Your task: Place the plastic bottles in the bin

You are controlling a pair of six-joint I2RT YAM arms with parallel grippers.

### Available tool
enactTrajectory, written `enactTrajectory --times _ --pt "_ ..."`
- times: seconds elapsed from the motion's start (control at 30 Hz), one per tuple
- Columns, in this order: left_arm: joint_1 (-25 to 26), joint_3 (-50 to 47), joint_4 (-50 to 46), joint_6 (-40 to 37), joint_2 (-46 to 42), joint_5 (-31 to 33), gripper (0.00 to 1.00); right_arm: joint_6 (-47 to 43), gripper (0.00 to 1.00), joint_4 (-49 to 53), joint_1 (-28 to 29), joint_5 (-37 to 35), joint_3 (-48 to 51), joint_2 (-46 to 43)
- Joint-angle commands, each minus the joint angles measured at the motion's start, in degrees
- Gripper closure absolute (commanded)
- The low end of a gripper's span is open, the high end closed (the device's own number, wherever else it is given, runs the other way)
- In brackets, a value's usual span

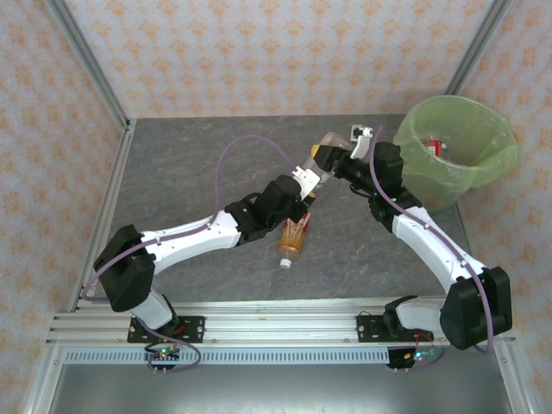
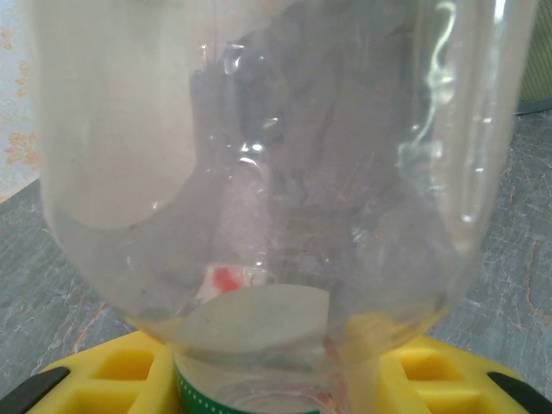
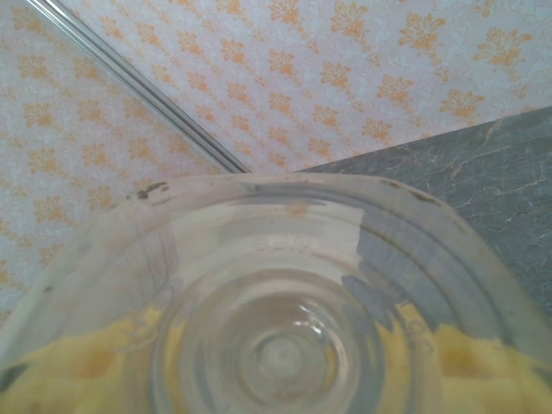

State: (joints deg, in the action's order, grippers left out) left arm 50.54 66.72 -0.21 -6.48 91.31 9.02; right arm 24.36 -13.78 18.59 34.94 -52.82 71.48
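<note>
Overhead, the left end effector (image 1: 304,179) clamped a clear plastic bottle (image 1: 328,140) above the grey worktop (image 1: 190,164), short of the round lime-green-lined bin (image 1: 500,147). Left wrist: yellow fingers (image 2: 112,384) pinched it. Right wrist: the right end effector (image 3: 276,379) straddled its base, grip impossible to tell. An early left release could drop it.

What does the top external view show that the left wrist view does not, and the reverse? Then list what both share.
Top external adds: the left arm and right arm, an amber bottle lying on the table, and a bottle inside the bin.
Left wrist adds: a close look through the clear bottle, a green-and-white band near the yellow fingers below it.
Shared: the clear bottle and the grey table.
</note>
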Motion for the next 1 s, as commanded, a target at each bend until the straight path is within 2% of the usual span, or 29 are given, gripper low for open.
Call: enactTrajectory --times 0.0,0.03,0.1,0.23,0.33,0.53,0.63,0.8,0.97 --pt "0.1 2.3 -0.4 0.9 -0.1 0.3 0.71 -2.9 0.57 -0.4 -0.4 -1.6 0.4 -1.6" --pt "0.0 2.0 -0.5 1.3 -0.3 -0.3 0.56 -3.1 0.58 0.0 -0.4 -2.0 0.4 -1.6" --pt "-0.1 1.1 -0.4 2.0 -1.1 -2.2 0.35 -3.3 0.59 0.6 -0.4 -2.7 0.2 -1.6" --pt "-1.2 -1.4 -0.2 4.4 -3.8 -8.5 0.02 -3.8 0.61 2.0 -0.4 -5.8 0.1 -2.1" --pt "-3.4 -4.0 1.9 8.5 -7.1 -13.5 0.00 -4.3 0.63 3.0 -0.4 -7.4 -0.1 -2.4" --pt "-6.9 -9.1 6.2 12.7 -14.5 -17.4 0.00 -5.0 0.66 5.2 -0.4 -10.4 -0.8 -2.3" --pt "-9.0 -11.8 8.9 15.6 -18.1 -17.0 0.00 -5.8 0.66 6.4 -0.4 -12.4 -1.3 -2.4" --pt "-11.3 -14.2 9.6 20.3 -21.7 -6.1 0.00 -8.4 0.66 9.7 -0.4 -15.0 -2.5 -3.3" --pt "-12.6 -16.1 9.8 24.9 -22.2 1.5 0.00 -11.7 0.66 13.0 -0.4 -19.6 -3.9 -5.7"
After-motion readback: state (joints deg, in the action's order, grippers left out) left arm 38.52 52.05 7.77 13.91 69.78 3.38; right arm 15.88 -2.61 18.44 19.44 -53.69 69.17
